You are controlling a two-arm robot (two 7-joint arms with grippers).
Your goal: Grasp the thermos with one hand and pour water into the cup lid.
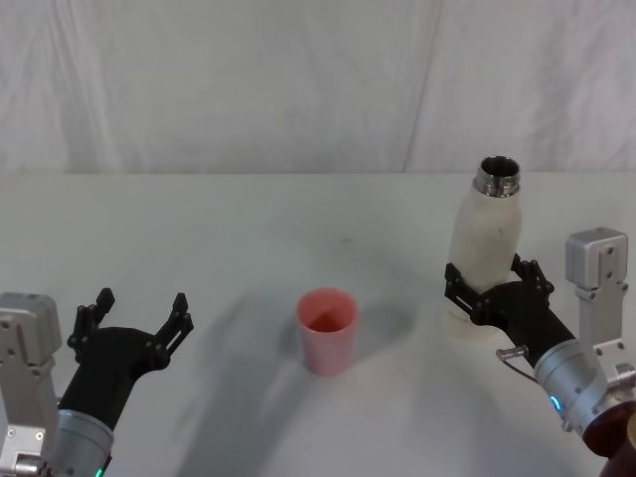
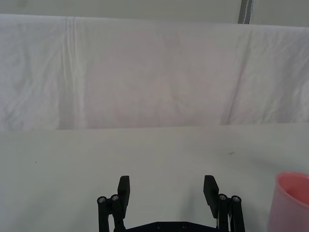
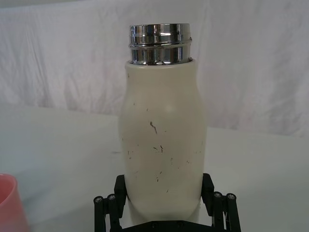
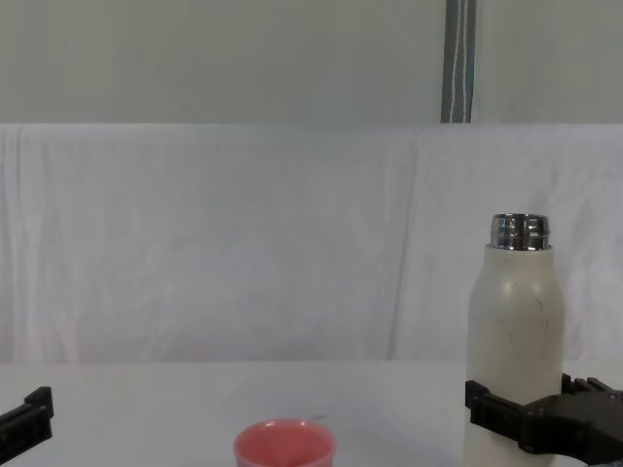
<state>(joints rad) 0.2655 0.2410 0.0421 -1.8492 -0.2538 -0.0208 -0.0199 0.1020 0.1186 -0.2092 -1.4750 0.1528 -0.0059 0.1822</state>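
Observation:
The thermos stands upright on the right of the table, cream-white and speckled, its steel neck uncapped. My right gripper is shut around its lower body, one black finger pressed on each side, as the right wrist view shows on the thermos between the fingers. The pink cup lid stands upright mid-table, left of the thermos and apart from it. My left gripper hovers open at the near left with nothing in it; the left wrist view has the gripper facing the backdrop, the cup lid off to its side.
A white cloth hangs as a backdrop behind the table. A grey metal pole stands behind the backdrop. Bare tabletop lies between the cup lid and both grippers.

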